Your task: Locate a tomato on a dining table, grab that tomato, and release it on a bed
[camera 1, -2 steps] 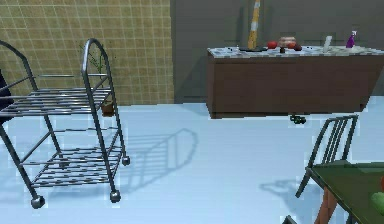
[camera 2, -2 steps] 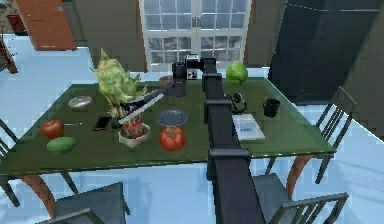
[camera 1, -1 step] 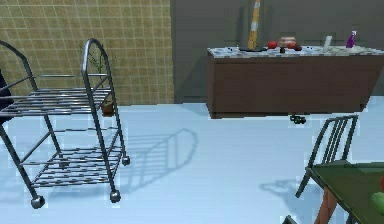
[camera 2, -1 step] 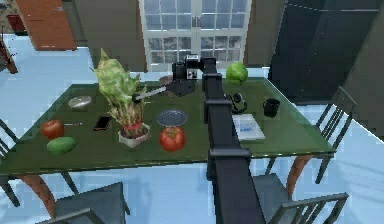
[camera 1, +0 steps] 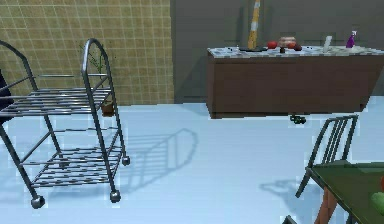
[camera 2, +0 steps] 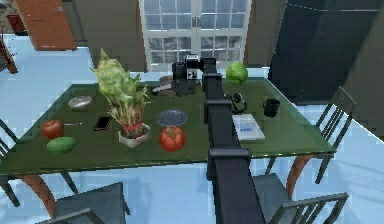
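Note:
A long green dining table (camera 2: 300,135) spans the arm side view. On it a red tomato (camera 2: 172,139) lies near the front edge, just right of a potted plant (camera 2: 124,95). Another round red thing (camera 2: 52,128) lies at the table's left end beside a green oblong thing (camera 2: 61,145). My arm's dark bar (camera 2: 222,150) rises over the table's middle. The gripper (camera 2: 180,76) is at the far side of the table, well beyond the tomato. Dark things lie on the table at its far end, so I cannot tell whether it holds anything.
The table also bears a grey plate (camera 2: 172,118), a phone (camera 2: 103,123), a bowl (camera 2: 80,101), a green round vegetable (camera 2: 236,72), a black mug (camera 2: 271,106) and a book (camera 2: 247,126). Chairs (camera 2: 337,115) surround it. Ahead stand a metal cart (camera 1: 70,120) and a brown counter (camera 1: 290,85).

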